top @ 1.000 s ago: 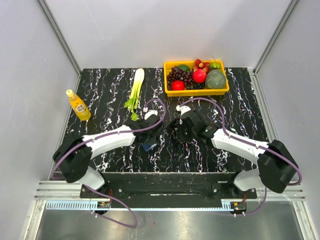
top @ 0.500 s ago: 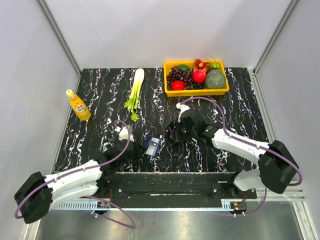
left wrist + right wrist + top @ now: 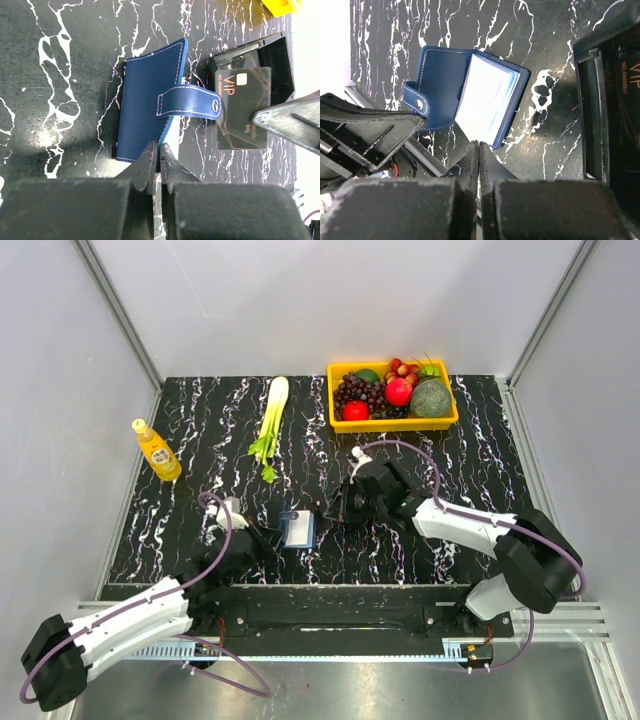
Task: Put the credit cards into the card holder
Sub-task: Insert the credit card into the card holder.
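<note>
Not far along, I reckon: small navy-blue folding leather card holder (image 3: 147,107) lies open, no card in it that I can see. The dark VIP credit card (image 3: 242,107) sits in the black open plastic tray (image 3: 275,55). Left gripper (image 3: 159,160) pinches the edge of the card holder and right gripper (image 3: 477,152) is clenched on nothing.

1. Seen from above, the cell is brightly and evenly lit from overhead. The pale walls (image 3: 350,300) look smooth and the picture is sharp edge to edge.
2. The glossy table (image 3: 200,430) carries only soft shadows beneath both arms.
3. Left wrist view: the left gripper (image 3: 158,156) is a dark, soft-focus mass at the bottom. Ahead of it the card holder (image 3: 145,100) is crisp, and the print on the credit card (image 3: 242,95) is readable. Far to the gripper's right, the frame edge burns out white.
4. Right wrist view: the right gripper (image 3: 478,150) is likewise dark and blurred. The holder's pale inside, just ahead, glares almost white, and the upper-left corner is overexposed.
</note>
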### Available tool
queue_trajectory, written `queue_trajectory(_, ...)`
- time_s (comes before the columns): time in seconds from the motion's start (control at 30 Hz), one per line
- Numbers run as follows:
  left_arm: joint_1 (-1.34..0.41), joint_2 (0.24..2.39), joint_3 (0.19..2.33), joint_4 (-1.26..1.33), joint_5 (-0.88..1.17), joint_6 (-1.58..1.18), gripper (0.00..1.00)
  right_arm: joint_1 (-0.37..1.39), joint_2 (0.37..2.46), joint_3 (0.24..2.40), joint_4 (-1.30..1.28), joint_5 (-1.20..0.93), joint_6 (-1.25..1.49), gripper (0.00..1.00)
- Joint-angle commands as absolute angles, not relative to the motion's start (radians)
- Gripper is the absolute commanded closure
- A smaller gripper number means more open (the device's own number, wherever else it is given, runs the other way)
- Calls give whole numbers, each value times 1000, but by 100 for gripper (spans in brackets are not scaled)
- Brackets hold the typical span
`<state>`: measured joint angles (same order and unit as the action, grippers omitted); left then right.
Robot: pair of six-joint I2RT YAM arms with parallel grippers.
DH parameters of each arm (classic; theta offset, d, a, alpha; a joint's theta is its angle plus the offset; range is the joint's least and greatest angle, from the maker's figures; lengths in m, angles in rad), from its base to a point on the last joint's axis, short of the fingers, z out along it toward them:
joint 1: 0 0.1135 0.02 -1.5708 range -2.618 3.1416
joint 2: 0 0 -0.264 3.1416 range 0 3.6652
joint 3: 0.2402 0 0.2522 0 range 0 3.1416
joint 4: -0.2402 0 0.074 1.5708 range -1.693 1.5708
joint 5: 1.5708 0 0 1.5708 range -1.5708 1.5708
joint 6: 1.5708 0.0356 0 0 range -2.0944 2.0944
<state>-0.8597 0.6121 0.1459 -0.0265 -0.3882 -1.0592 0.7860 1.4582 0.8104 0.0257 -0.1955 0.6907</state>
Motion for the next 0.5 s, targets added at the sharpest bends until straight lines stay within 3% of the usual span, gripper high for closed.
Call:
queue_trajectory(0.0, -859, 574, 134, -81, -440, -1107, 100, 814, 1502, 767, 185, -190, 837, 100)
queue_trajectory(0.47, -859, 518, 126, -251, -486, -1184, 100, 847, 1571, 756, 219, -135, 876, 100)
